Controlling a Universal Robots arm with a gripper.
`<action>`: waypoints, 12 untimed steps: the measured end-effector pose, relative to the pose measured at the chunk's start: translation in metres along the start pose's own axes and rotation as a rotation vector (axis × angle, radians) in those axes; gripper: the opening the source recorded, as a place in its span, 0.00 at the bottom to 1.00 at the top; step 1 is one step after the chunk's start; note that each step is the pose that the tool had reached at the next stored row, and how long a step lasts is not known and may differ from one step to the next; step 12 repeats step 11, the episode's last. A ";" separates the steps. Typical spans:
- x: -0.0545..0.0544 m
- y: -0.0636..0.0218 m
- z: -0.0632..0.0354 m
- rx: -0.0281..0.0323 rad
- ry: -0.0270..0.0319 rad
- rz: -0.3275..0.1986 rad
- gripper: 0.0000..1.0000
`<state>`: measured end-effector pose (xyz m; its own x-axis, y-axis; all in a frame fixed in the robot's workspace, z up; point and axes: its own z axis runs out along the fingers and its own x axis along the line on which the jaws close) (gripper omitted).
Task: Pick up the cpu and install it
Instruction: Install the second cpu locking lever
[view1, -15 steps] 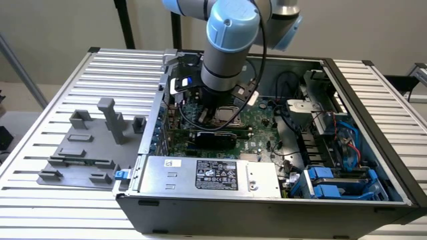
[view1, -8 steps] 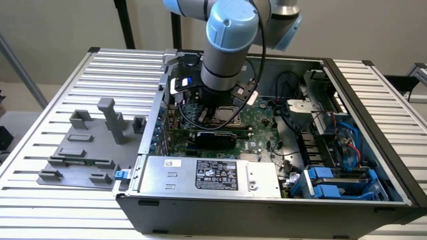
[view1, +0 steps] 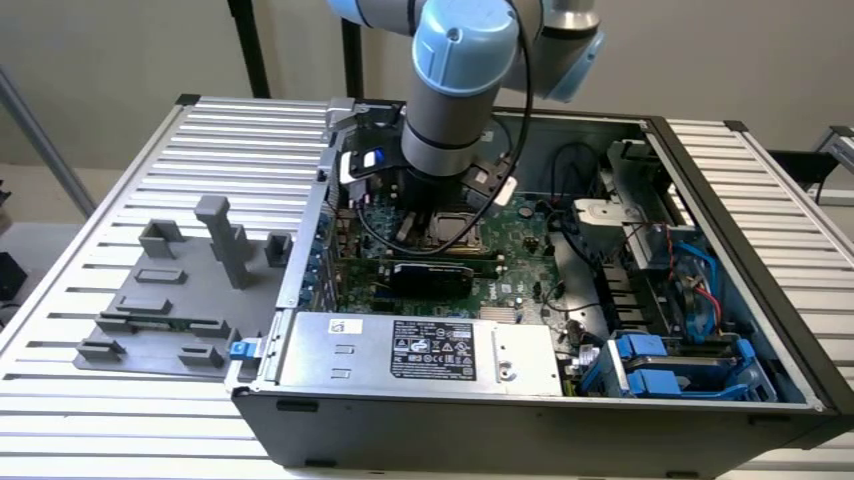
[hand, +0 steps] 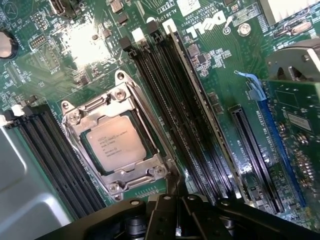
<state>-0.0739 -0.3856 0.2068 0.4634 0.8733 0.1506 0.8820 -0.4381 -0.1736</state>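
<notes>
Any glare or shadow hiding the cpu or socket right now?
Wrist view: a bright glare patch washes out the motherboard beyond the socket; the cpu sits evenly lit, its printing faint. Exterior view: the cpu and socket show beside the gripper, with only the arm's cable crossing their edge.

The arm descends near vertical from above, its blue-capped joint uppermost and the grey wrist section pointing straight down. The gripper hangs at its lower end, black body foremost in the wrist view. Its fingers are closed together with nothing between them, tips pointing downward
</notes>
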 end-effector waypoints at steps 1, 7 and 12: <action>0.001 -0.0008 -0.0043 0.0002 0.0001 0.000 0.11; 0.003 -0.0024 -0.0179 0.0036 -0.0017 0.001 0.11; 0.004 -0.0027 -0.0199 0.0036 -0.0018 0.001 0.11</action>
